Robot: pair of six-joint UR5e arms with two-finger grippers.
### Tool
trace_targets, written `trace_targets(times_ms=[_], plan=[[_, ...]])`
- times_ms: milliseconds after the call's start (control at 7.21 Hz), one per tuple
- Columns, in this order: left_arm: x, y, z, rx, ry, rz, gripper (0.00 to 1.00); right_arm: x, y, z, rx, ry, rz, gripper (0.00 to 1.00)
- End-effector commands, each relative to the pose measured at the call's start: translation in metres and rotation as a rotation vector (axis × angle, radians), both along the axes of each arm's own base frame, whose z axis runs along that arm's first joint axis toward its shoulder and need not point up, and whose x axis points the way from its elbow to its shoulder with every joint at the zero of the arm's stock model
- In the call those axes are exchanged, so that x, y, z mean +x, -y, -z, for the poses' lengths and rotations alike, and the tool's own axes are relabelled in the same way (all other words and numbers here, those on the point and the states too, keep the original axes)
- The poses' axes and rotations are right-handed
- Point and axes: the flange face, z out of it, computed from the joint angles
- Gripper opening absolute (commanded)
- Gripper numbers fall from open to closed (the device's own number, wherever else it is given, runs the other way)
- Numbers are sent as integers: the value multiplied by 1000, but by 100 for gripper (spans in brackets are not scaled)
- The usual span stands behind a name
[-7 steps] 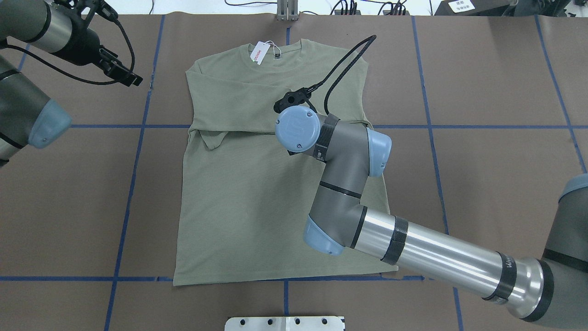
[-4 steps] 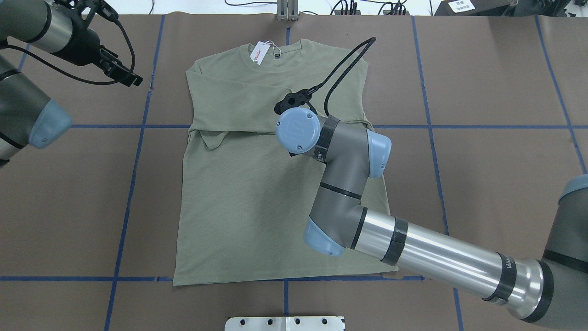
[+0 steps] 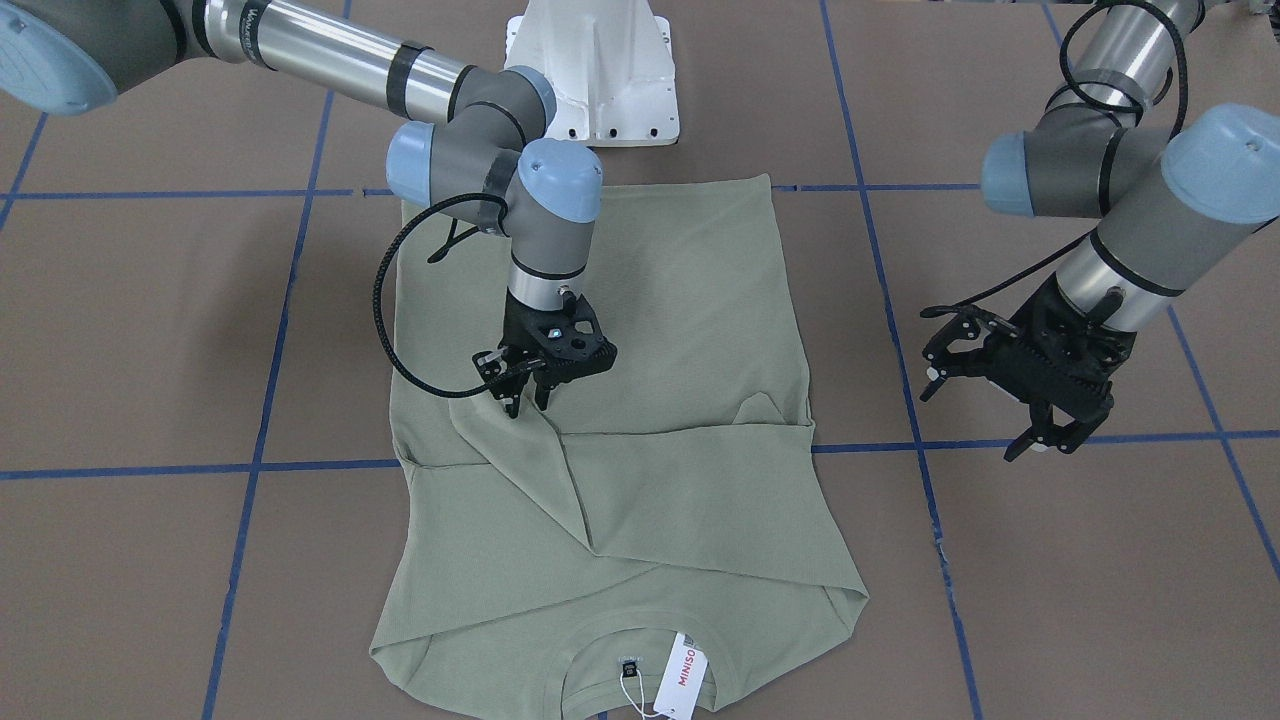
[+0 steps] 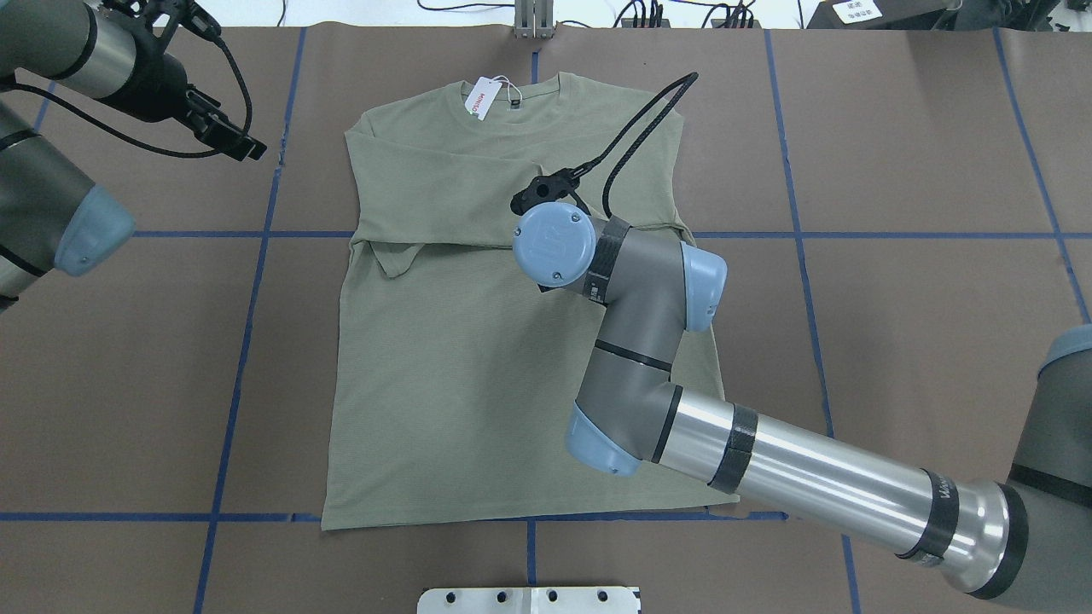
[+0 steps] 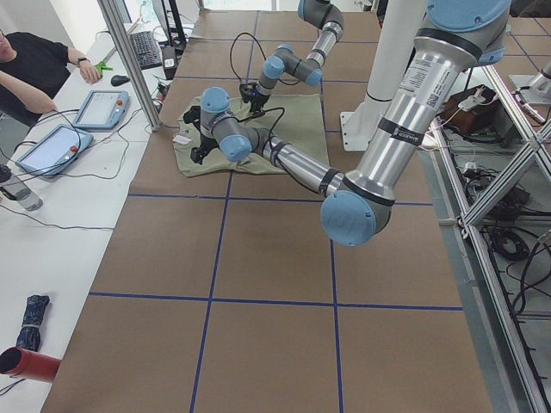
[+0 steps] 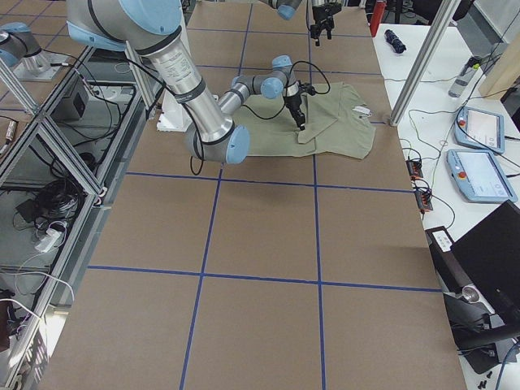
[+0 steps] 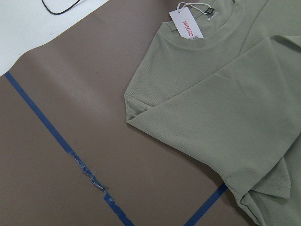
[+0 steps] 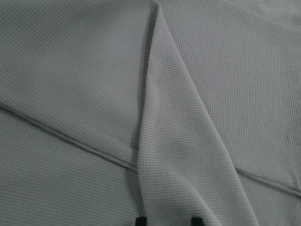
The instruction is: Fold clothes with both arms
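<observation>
Frontally, one pale sage-green long-sleeved knit shirt (image 3: 680, 500) lies flat on the brown tabletop (image 3: 150, 330). Of two arms (image 3: 470, 110) (image 3: 1130, 240), the right fingers (image 3: 514, 400), still closing, straddle a raised fold of it, and the left fingers (image 3: 1030, 440) hang spread, empty. Overhead, the right arm (image 4: 636, 281) hides that fold; one white hang tag (image 4: 482, 98) shows.

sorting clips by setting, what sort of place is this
Probably a robotics lab workcell: two robot arms over a paper-covered table gridded with blue tape, an aluminium frame around it, and control tablets on a side bench.
</observation>
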Motion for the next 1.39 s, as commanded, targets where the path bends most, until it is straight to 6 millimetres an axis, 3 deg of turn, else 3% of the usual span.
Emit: trace_targets(times_ms=[0, 278, 555, 972, 1249], plan=[[0, 0, 0, 0, 0, 0, 100, -2, 0, -4, -4, -7, 1, 42], [0, 0, 0, 0, 0, 0, 100, -2, 0, -5, -6, -7, -1, 33], [0, 0, 0, 0, 0, 0, 100, -2, 0, -6, -7, -8, -4, 0], [0, 0, 0, 2, -1, 0, 100, 0, 2, 0, -8, 6, -4, 0], [0, 0, 0, 0, 0, 0, 100, 19, 20, 4, -29, 27, -11, 0]])
